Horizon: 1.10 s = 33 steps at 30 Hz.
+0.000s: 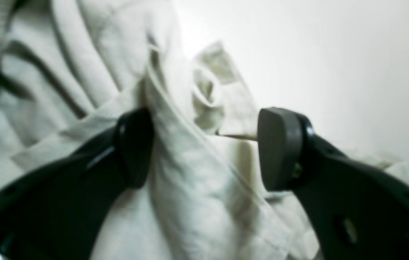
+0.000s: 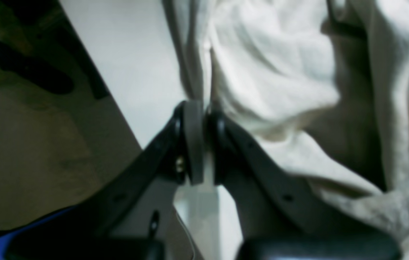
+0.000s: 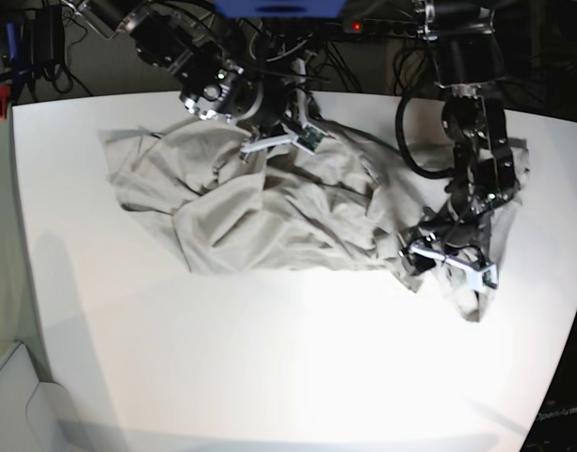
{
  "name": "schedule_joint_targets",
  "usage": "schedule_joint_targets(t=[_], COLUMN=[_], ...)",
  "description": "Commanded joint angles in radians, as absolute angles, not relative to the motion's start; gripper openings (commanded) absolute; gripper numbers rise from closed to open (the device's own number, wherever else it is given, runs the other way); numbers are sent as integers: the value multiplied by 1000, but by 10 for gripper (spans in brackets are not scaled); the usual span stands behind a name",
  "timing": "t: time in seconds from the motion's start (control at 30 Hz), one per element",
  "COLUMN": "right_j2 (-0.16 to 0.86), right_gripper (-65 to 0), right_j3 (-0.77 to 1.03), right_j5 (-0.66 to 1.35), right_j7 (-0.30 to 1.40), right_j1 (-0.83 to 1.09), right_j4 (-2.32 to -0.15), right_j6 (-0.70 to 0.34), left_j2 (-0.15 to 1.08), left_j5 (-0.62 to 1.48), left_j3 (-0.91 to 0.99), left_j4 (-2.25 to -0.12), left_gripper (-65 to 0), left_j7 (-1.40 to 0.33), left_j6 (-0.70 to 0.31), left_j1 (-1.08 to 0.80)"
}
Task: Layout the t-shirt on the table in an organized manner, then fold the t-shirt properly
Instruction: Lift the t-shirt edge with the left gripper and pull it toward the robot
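While the t-shirt [image 3: 269, 212] lies crumpled across the far half of the table [image 3: 269, 377], the left gripper [image 1: 204, 148] stands with its jaws spread apart, a raised fold of cloth running up between them without being pinched. The right gripper [image 2: 204, 144] has its pads pressed together on a thin edge of the t-shirt, the rest of the fabric bunched just beyond its fingertips.
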State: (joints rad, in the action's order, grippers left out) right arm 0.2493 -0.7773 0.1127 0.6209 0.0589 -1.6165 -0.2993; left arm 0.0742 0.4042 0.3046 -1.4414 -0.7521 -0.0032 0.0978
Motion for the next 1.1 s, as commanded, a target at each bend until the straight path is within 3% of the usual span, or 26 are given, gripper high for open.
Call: schedule_joint_targets(t=[0.0, 0.17, 0.23, 0.37, 0.4, 0.47, 0.77, 1.07], right_j2=[251, 252, 252, 252, 252, 252, 249, 248], right_gripper=[-588, -588, -588, -588, -588, -588, -588, -588], right_j3=[-774, -774, -774, -774, -774, -774, -774, -774], right_j5=[113, 113, 113, 113, 113, 113, 113, 113], right_j7=[628, 628, 628, 625, 625, 625, 625, 624], right_j1=[50, 45, 45, 45, 45, 44, 15, 4], right_j4=[-1629, -1629, -1629, -1629, -1629, -1629, -1627, -1626], right_j6=[-318, -318, -318, -318, -318, -318, -318, -318], left_j2=[81, 84, 84, 84, 85, 85, 85, 79], left_j5=[410, 418, 417, 412, 412, 420, 414, 421], left_j3=[309, 311, 311, 311, 311, 311, 315, 512], left_j4=[-1468, -1469, -1481, -1486, -1489, -1491, -1782, -1997], left_gripper=[-216, -244, -345, -620, -650, -626, -646, -646], left_j7=[-733, -739, -736, -740, -742, -745, -745, -746], left_j6=[1, -2, -2, -2, 2, 2, 4, -4], left_j1=[116, 102, 87, 77, 76, 64, -84, -309])
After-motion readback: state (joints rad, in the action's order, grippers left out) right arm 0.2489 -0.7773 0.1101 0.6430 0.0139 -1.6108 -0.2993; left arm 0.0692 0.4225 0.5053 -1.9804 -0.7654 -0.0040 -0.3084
